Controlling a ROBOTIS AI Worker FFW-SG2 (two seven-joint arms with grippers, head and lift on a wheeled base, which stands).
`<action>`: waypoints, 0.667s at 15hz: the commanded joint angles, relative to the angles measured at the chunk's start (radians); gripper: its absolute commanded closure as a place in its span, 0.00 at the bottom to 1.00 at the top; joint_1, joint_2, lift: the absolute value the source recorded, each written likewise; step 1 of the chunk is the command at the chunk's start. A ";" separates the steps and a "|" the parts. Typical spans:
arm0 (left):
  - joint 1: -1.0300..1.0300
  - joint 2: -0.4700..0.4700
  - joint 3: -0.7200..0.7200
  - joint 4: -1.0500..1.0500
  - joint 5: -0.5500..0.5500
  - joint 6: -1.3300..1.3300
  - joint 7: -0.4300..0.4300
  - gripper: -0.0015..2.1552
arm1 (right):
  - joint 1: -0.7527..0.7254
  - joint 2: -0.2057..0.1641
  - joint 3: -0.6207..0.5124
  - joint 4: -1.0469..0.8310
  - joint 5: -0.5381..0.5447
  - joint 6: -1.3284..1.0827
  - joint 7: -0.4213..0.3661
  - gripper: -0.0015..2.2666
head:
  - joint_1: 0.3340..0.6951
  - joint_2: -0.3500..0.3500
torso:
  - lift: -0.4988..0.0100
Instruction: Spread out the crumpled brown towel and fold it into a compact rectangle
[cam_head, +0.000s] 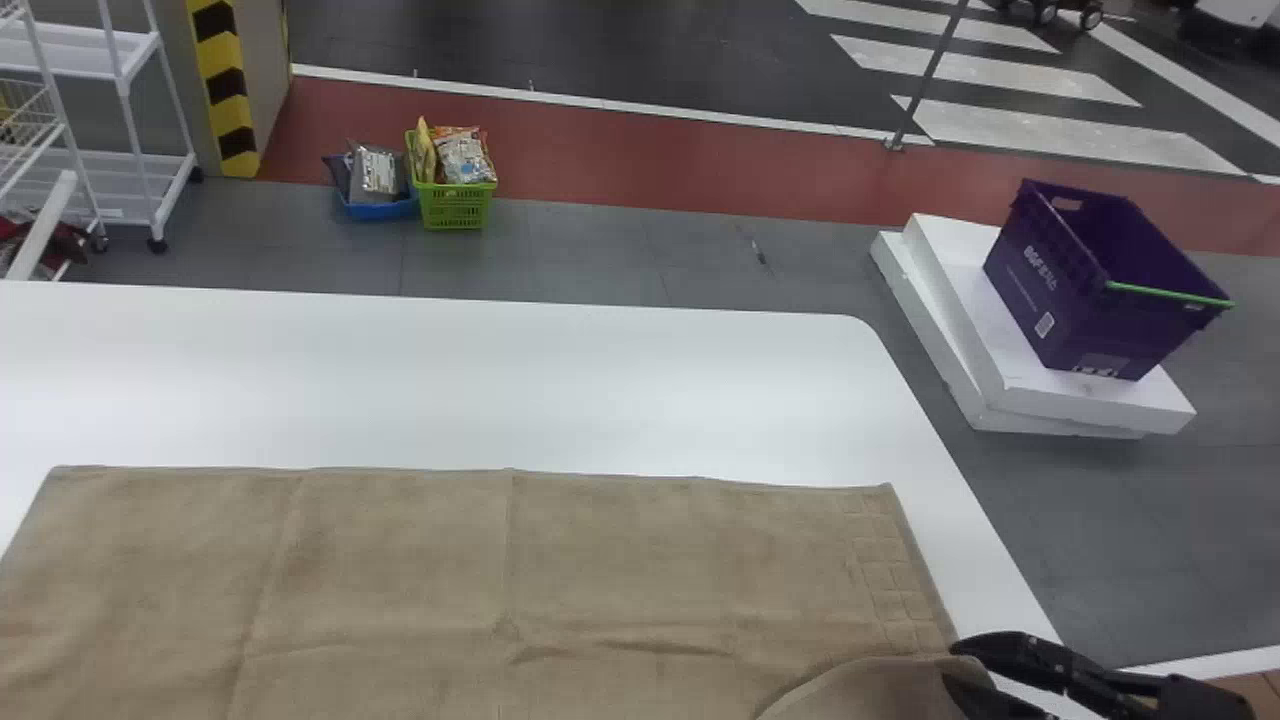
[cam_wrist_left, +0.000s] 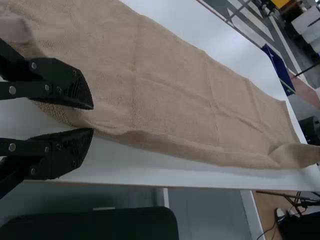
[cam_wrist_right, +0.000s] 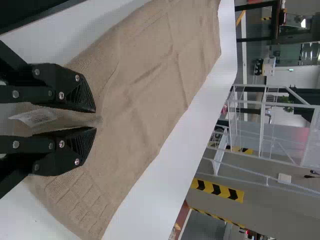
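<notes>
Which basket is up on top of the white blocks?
The purple basket, off to the robot's right. The green basket and the blue basket are down on the floor instead.

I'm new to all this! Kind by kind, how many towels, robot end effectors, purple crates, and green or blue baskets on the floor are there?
Towels: 1, the brown towel
End effectors: 2, the left end effector and right end effector
Crates: 1, the purple crate
Baskets: 2, the green basket and blue basket
Total: 6
</notes>
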 joint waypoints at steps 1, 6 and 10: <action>0.000 -0.002 0.040 -0.007 -0.004 0.004 -0.020 0.02 | -0.002 0.000 -0.047 -0.013 -0.068 0.061 0.006 0.05 | 1.00 0.12 | 0.73; -0.035 -0.012 0.149 -0.033 0.015 0.010 -0.072 0.03 | -0.040 0.001 -0.162 -0.048 -0.208 0.272 0.006 0.05 | 1.00 0.12 | 0.73; -0.053 -0.054 0.118 -0.113 0.048 0.225 0.055 0.03 | -0.189 0.014 -0.198 -0.050 -0.221 0.512 0.006 0.06 | 1.00 0.14 | 0.73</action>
